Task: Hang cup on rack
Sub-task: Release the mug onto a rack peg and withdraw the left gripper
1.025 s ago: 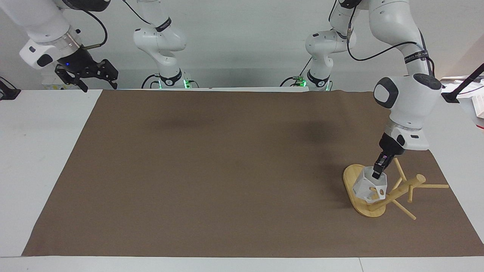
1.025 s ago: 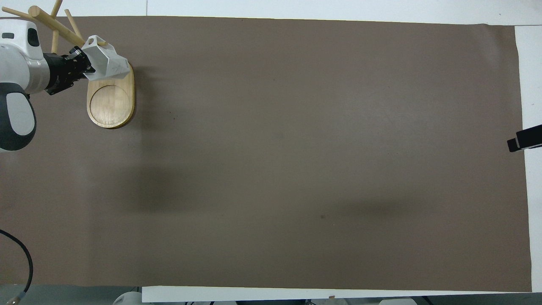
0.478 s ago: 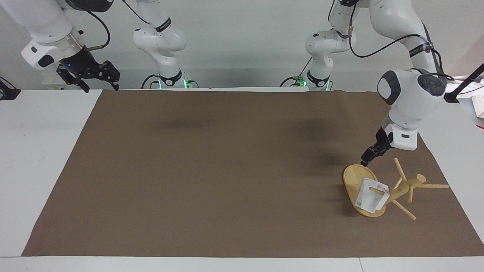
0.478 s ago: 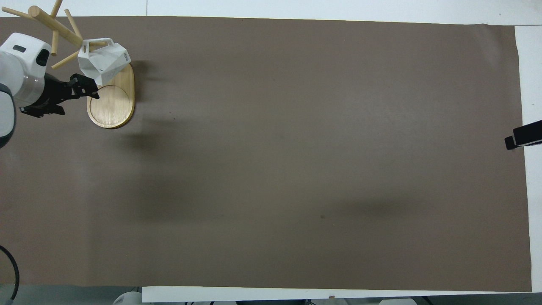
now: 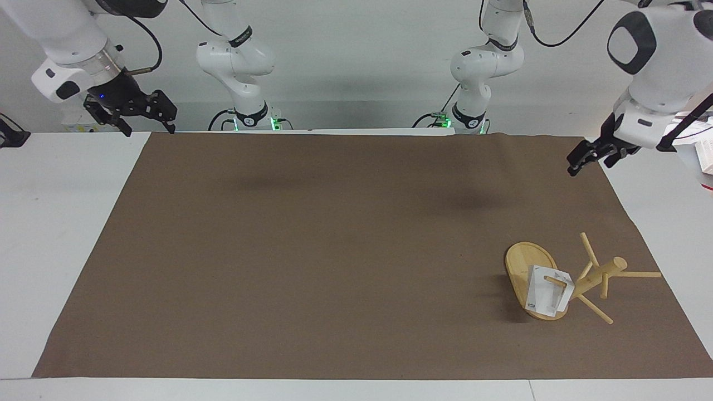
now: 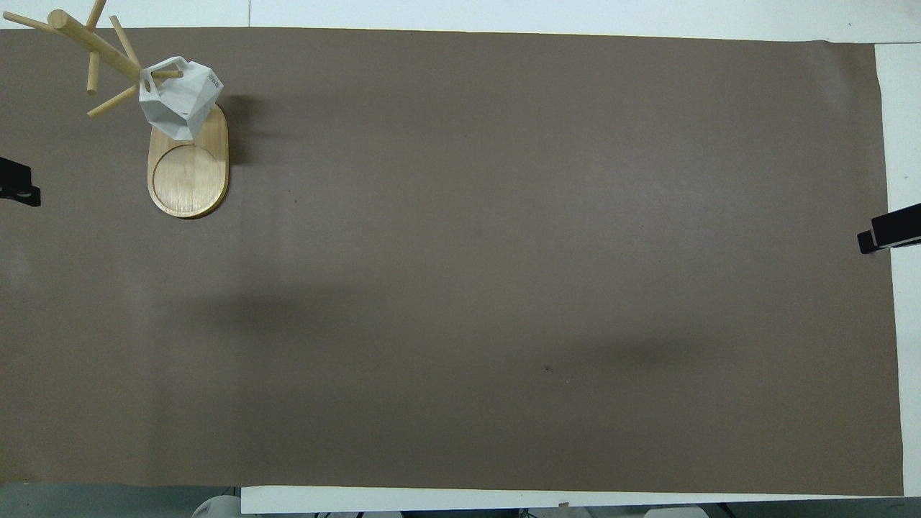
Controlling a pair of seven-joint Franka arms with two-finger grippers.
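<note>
the right gripper [image 5: 143, 117] hangs in the air over the white table edge at the right arm's end, by the corner of the brown mat [image 5: 334, 250] nearest the robots. its fingers are spread wide and hold nothing; this arm waits.

the middle of the mat shows only shadows.

toward the left arm's end stands the rack [image 5: 579, 281], on its oval base [image 6: 188, 173], and the cup [image 5: 548, 292] hangs on it — one thin peg [image 6: 167, 73] passes through the small loop handle, and the white faceted body dangles over the base, clear of any gripper. nothing supports it but the peg. as far as the pictures show, the hanging is done; i judge that what is left is only for the arm to get clear and for the cup to hang quiet.

the left gripper [image 5: 591, 156] is up in the air over the mat's corner nearest the robots at the left arm's end, well apart from the rack. its fingers are wide apart, empty, touching nothing — in the overhead view only a dark tip of it [image 6: 18, 183] shows at the frame's edge.
</note>
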